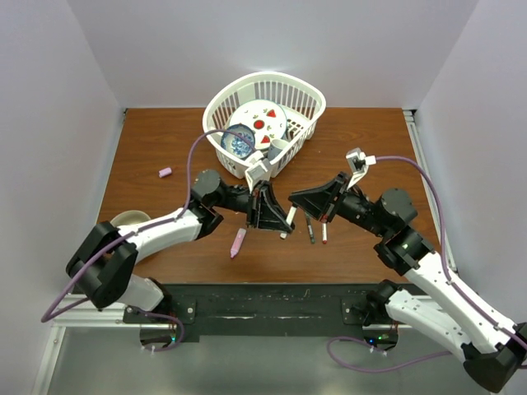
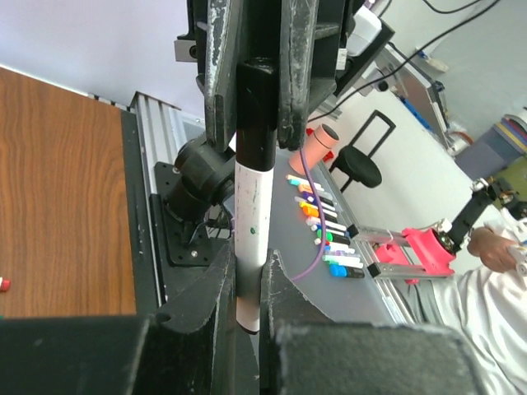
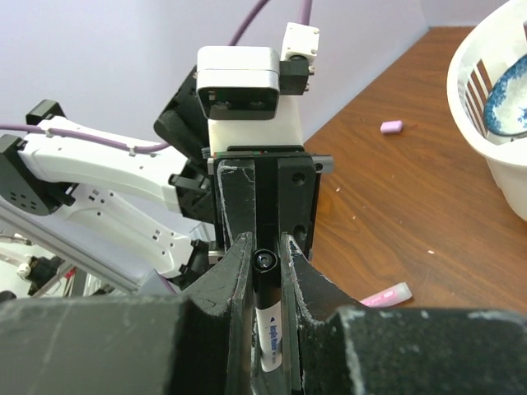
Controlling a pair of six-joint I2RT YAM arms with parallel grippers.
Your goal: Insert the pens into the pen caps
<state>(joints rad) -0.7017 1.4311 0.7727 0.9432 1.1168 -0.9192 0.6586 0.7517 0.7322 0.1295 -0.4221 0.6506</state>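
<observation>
A white-barrelled pen (image 2: 251, 214) is held low on its barrel by the left gripper (image 2: 249, 290), whose jaws are closed narrowly on it. It is held above the counter (image 1: 169, 136), between the two arms. The black cap (image 3: 265, 260) at the pen's other end is clamped in the narrowly closed jaws of the right gripper (image 3: 265, 251). Whether the cap is fully seated cannot be told.

If pen and cap are pressed together off-axis, the cap could be jammed askew. The barrel could also be levered out of one grip and dropped among the loose pens below. A barrel this smooth might be slid through the left jaws rather than driven home. The two sets of fingers are a few centimetres apart, so a collision is risked by too close an approach.

Counted:
- In the jaws: one pen and one black cap.
- On the counter: one pink marker (image 1: 238, 242), one dark grey pen (image 1: 310, 230), one white pen with a red end (image 1: 324, 233) and one pale pink cap (image 1: 165, 173).
- No separate red cap is made out.
</observation>
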